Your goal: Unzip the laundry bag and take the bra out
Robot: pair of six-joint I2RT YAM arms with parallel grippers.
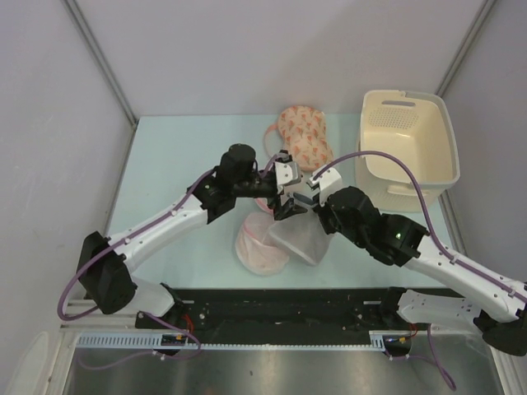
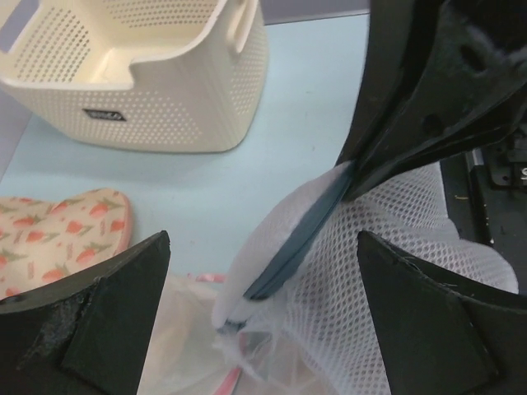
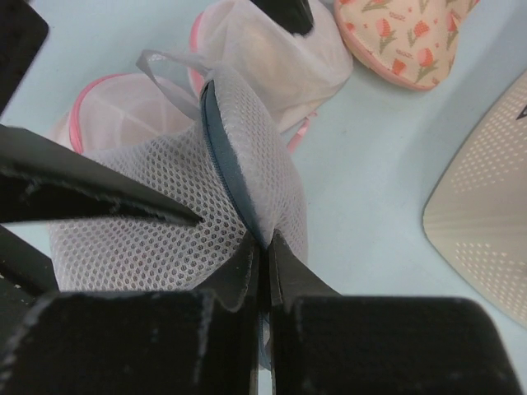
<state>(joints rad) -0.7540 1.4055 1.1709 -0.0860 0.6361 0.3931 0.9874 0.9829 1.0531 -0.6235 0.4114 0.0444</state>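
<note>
Right up against the wrist camera, the right gripper (image 3: 263,243) has its two black fingers pressed together on the grey zip rim (image 3: 224,160) of the laundry bag (image 3: 156,210), pinching a fold of the white mesh between them. The bag sits near the middle of the table (image 1: 177,156), pulled up at the rim, with its body spreading below the grip. What is inside the mesh cannot be made out.

From the lower right, the right arm reaches up and to the left, its forearm angled over the bag. From the lower left, the left arm stretches in a long diagonal to the table's centre, wrist turned toward the right arm. The left gripper (image 2: 263,243) stands wide open, one finger on each side of the bag's rim, holding nothing.

Two pouches with pink trim lie close by, one (image 1: 257,245) touching the bag's left side, the other (image 3: 276,58) just behind it. A peach patterned bra (image 1: 305,136) lies farther back, and a cream basket (image 1: 447,136) stands at the back right.
</note>
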